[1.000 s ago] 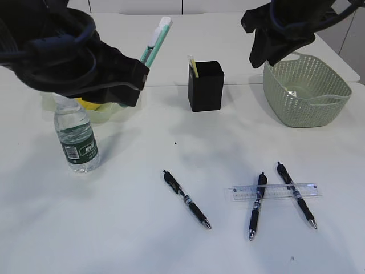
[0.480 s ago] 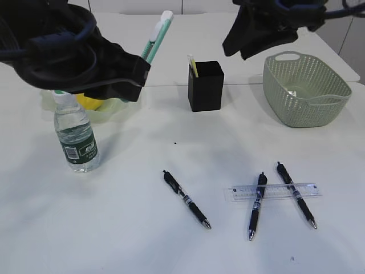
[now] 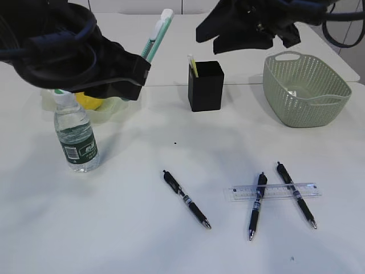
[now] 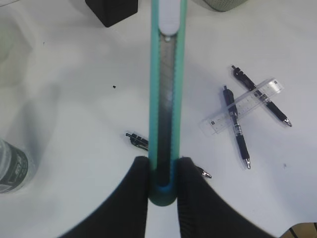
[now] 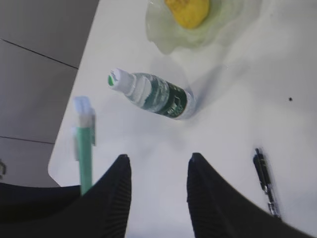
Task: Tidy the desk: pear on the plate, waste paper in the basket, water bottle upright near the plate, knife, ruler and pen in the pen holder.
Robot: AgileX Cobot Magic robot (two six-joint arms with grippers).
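My left gripper (image 4: 164, 166) is shut on the base of a teal knife (image 4: 167, 89) and holds it raised above the table, left of the black pen holder (image 3: 206, 85); the knife also shows in the exterior view (image 3: 157, 34). My right gripper (image 5: 158, 163) (image 3: 239, 28) is open and empty, high above the pen holder. The yellow pear (image 3: 88, 101) lies on the pale green plate (image 3: 114, 108). The water bottle (image 3: 75, 134) stands upright beside the plate. Three black pens (image 3: 186, 199) (image 3: 257, 204) (image 3: 295, 194) and a clear ruler (image 3: 274, 192) lie at the front.
A green woven basket (image 3: 308, 88) stands at the right rear. A yellow item (image 3: 194, 65) sticks out of the pen holder. Two pens lie across the ruler. The table's far edge runs behind the holder and basket.
My right arm has swung left from over the basket to above the pen holder. My left gripper still holds the knife, nearly in place.
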